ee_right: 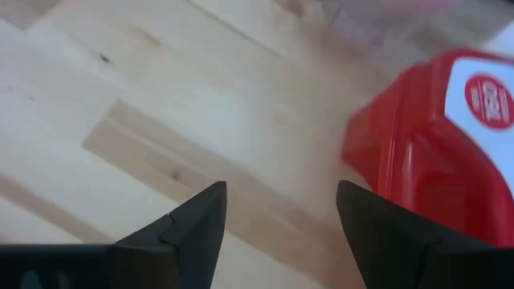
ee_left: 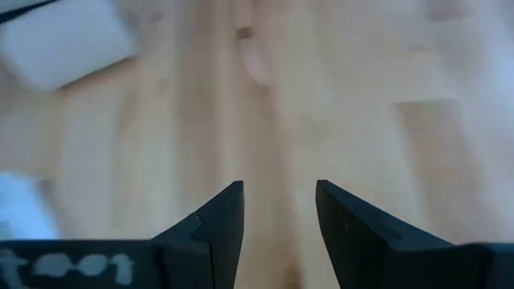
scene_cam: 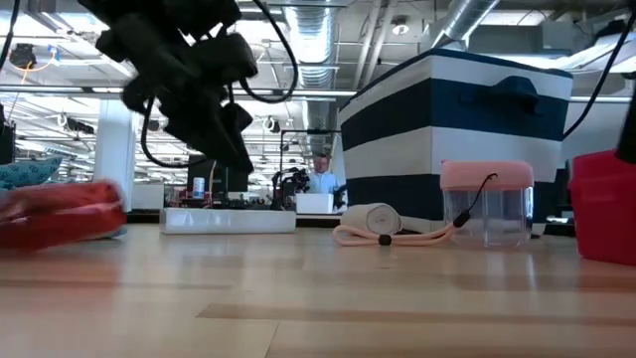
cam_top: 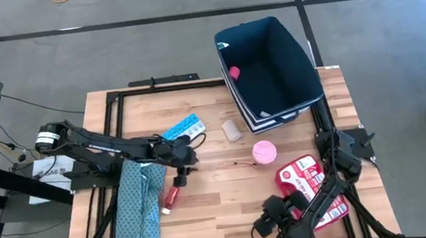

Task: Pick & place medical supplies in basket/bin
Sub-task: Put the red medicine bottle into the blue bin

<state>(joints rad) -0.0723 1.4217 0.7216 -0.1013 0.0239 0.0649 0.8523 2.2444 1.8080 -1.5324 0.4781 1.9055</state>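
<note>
The navy bin (cam_top: 289,87) stands at the table's far right with a small pink thing (cam_top: 233,72) inside. On the wood lie the light blue pill organizer (cam_top: 183,128), the beige bandage roll (cam_top: 232,129), the pink-lidded clear jar (cam_top: 264,152) and the red-and-white pouch (cam_top: 307,182). My left gripper (ee_left: 279,201) hangs open above bare wood just near of the organizer (scene_cam: 229,221), with nothing between its fingers. My right gripper (ee_right: 281,201) stands open near the front edge, with the pouch (ee_right: 434,136) just beside it.
A folded teal patterned cloth (cam_top: 137,210) lies at the near left. Beside it lies a small red object with a white end (cam_top: 171,196). Bare wood stretches between the two grippers at the table's middle and front.
</note>
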